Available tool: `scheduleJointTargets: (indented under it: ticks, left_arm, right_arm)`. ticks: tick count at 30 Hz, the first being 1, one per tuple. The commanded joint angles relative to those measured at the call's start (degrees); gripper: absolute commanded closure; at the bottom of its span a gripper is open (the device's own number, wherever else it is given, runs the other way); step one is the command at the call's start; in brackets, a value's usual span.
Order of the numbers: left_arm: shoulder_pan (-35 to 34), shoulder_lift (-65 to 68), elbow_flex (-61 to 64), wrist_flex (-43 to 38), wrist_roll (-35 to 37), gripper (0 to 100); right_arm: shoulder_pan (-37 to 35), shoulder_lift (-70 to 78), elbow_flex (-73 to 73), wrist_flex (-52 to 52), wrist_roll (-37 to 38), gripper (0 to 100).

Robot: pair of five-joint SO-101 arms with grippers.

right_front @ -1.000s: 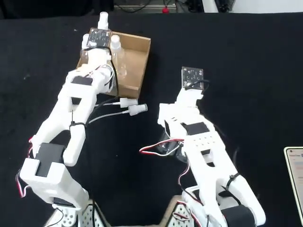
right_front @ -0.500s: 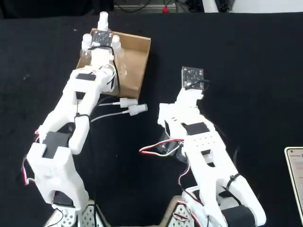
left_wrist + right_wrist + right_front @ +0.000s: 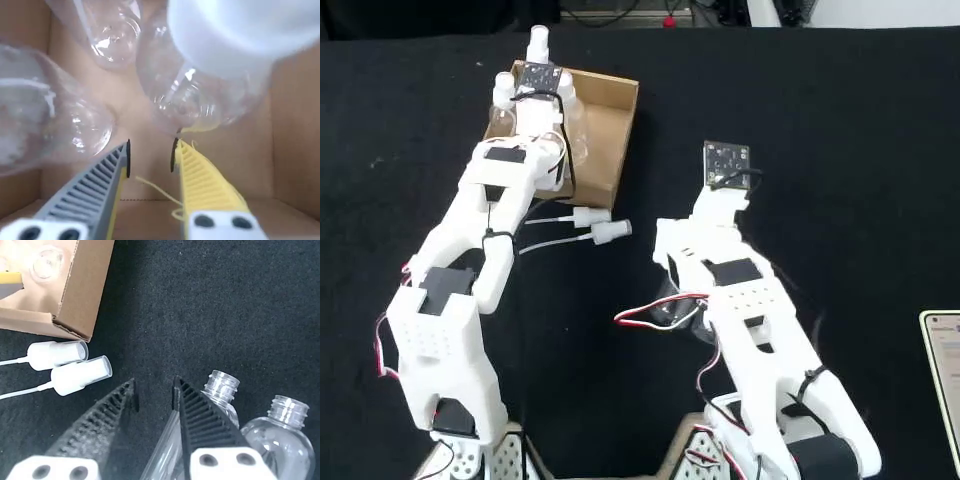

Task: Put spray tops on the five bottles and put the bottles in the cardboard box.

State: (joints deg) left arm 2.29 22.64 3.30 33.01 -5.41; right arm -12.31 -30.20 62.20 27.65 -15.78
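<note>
Three capped bottles are standing upright in the cardboard box at the upper left of the high view, long axes vertical, white tops up. Two loose spray tops are lying flat on the black worktop just below the box, heads to the right and thin tubes trailing left. Two uncapped bottles are sitting close by my right hand, necks open; I cannot tell whether they are standing or lying.

My left hand is hanging inside the box among the bottles, its jaws only narrowly parted and gripping nothing, the nearest bottle just past its tips. My right hand is hovering over the worktop, also narrowly parted and empty.

Against a second ago, my left arm is reaching lower down, deeper into the box. My right arm and the loose spray tops are staying where they were.
</note>
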Motion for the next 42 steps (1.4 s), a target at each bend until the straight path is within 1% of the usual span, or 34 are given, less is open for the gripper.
scheduleJointTargets:
  ticks: [1,4,9,23,27,30,38,42]
  left_arm:
    - [-0.4,-1.1,-3.4,-0.6,0.1,85]
    - [-0.5,-0.7,-3.2,-3.7,0.0,85]
    - [-0.1,-0.6,-3.3,-4.3,0.0,85]
    - [0.0,-1.1,-0.3,-3.8,-0.3,85]
    - [0.7,-1.2,-2.3,0.4,-0.3,85]
    - [1.1,-1.1,-3.6,1.8,-0.3,85]
    - [1.3,-0.7,-4.0,1.1,-0.2,85]
    - [1.3,-0.6,-3.9,-1.6,-0.2,85]
  right_arm:
    - [0.9,-2.2,-1.1,-1.7,0.6,88.1]
    - [0.9,-2.2,-1.1,-1.7,0.6,88.1]
    - [0.9,-2.2,-1.1,-1.7,0.6,88.1]
    - [0.9,-2.2,-1.1,-1.7,0.6,88.1]
    - [0.9,-2.2,-1.1,-1.7,0.6,88.1]
    - [0.9,-2.2,-1.1,-1.7,0.6,88.1]
    - [0.9,-2.2,-1.1,-1.7,0.6,88.1]
    - [0.9,-2.2,-1.1,-1.7,0.6,88.1]
